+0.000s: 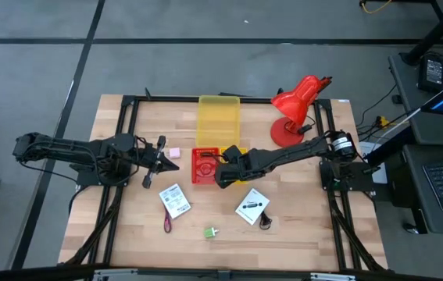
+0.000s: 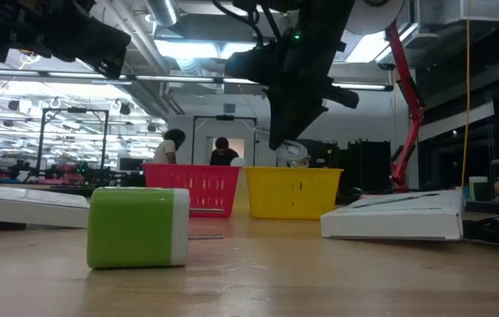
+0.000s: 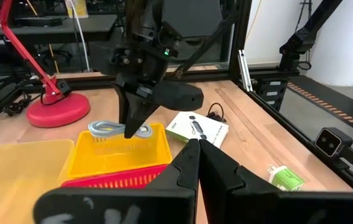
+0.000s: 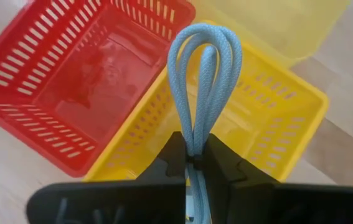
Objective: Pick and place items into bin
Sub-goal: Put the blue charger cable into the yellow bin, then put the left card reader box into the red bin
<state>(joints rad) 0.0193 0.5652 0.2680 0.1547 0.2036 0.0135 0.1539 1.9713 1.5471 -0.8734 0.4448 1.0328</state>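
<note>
Above the yellow basket (image 4: pixel 251 118), a folded loop of pale blue cable (image 4: pixel 204 81) hangs pinched in the right gripper (image 4: pixel 192 163), whose fingers are closed tight on its doubled strands. The cable's long axis runs out from the fingers, its rounded bend pointing away from the wrist and down toward the basket's open mouth; in the left wrist view the coil (image 3: pixel 115 129) rests at the basket's rim under the dark fingers. The placing step appears to be in hand: the cable is already over the bin, and the next move would call for lowering a little and parting the fingers so the loop drops inside instead of draping over the wall.

Touching the yellow basket on one side is a red basket (image 1: pixel 204 164), with a flat yellow lid-like tray (image 1: pixel 218 119) just beyond. The left gripper (image 1: pixel 162 153), fingers shut on nothing, waits on the far side of the red basket, a pink cube (image 1: pixel 174 153) just beside its tip. Farther from the baskets, toward the tabletop's (image 1: pixel 299 226) near edge, lie two white printed packets (image 1: pixel 175 200) (image 1: pixel 251 206), a dark red pen-like tool (image 1: pixel 167 222), a green block (image 1: pixel 209 232) and a small black cable (image 1: pixel 266 222), none yet binned. A red desk lamp (image 1: pixel 295 109) stands beyond the baskets, toward the right arm's base.
</note>
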